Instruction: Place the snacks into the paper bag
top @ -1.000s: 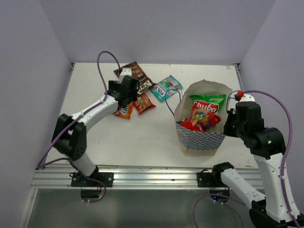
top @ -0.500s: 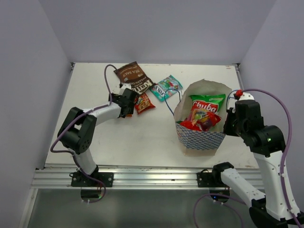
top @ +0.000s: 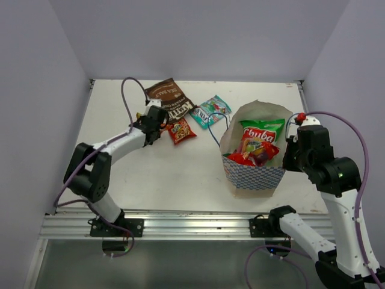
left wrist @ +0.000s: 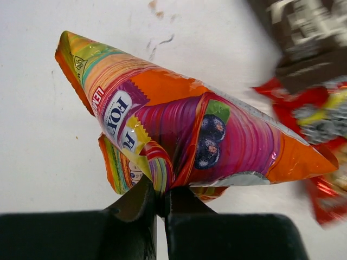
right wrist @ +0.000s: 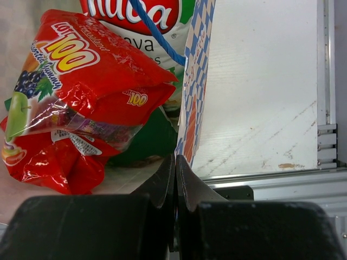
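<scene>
My left gripper [left wrist: 161,192] is shut on the lower edge of an orange sweet packet [left wrist: 190,135], which crumples up from the jaws. In the top view this gripper [top: 156,122] sits at the table's back left and hides the packet. A red sweet packet [top: 180,130], a brown crisp bag [top: 169,98] and a teal packet [top: 211,111] lie close by. The paper bag [top: 252,176] stands upright at the right, holding a green crisp bag [top: 263,128] and red packets [top: 255,150]. My right gripper [right wrist: 175,162] is shut on the bag's chequered wall [right wrist: 196,81].
The bag's blue string handle [top: 215,129] hangs over its left side towards the teal packet. Grey walls close in the table on three sides. A metal rail [top: 180,224] runs along the near edge by the arm bases.
The left gripper came down on the orange packet, shut on it and drew back a little with it; the packet has left its spot on the table. The right arm has not moved.
</scene>
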Robot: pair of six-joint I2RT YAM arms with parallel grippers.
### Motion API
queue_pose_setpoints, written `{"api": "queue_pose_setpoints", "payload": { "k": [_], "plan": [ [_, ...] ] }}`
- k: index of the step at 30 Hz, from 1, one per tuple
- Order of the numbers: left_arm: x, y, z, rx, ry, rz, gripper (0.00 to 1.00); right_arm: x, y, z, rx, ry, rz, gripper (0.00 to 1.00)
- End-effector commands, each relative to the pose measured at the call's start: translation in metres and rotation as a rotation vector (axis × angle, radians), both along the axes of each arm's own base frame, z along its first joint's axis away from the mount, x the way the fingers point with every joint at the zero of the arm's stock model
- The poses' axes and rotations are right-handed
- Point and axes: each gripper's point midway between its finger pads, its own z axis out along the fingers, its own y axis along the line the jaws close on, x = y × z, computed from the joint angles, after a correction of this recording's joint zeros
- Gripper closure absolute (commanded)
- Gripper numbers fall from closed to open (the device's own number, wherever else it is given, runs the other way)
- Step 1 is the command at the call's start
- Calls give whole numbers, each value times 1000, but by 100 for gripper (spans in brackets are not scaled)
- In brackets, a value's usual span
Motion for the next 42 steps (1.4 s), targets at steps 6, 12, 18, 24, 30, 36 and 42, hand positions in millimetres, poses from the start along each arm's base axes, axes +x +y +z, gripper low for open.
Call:
{"api": "queue_pose_setpoints", "payload": {
  "k": [6,12,18,24,30,36,42],
  "plan": [
    [-38,-204,362,-782,-629,-644,100,8,8,15,27,-62,45,100],
    [-73,-317,366,-884,-506,-899,100,10,14,12,53,-64,54,100],
    [-120,-392,292,-839,-293,-1035,100,8,11,14,48,-75,43,100],
    [-134,-404,271,-794,-254,-1088,25,5,10,8,48,-61,43,100],
    [-84,-323,383,-621,-670,-781,5,3,11,5,54,-53,44,100],
    [49,-212,308,-422,-571,-346,1,-1,9,3,46,-47,37,100],
    [140,-115,135,-287,-250,-77,3,-2,5,8,33,-52,23,100]
  ]
}}
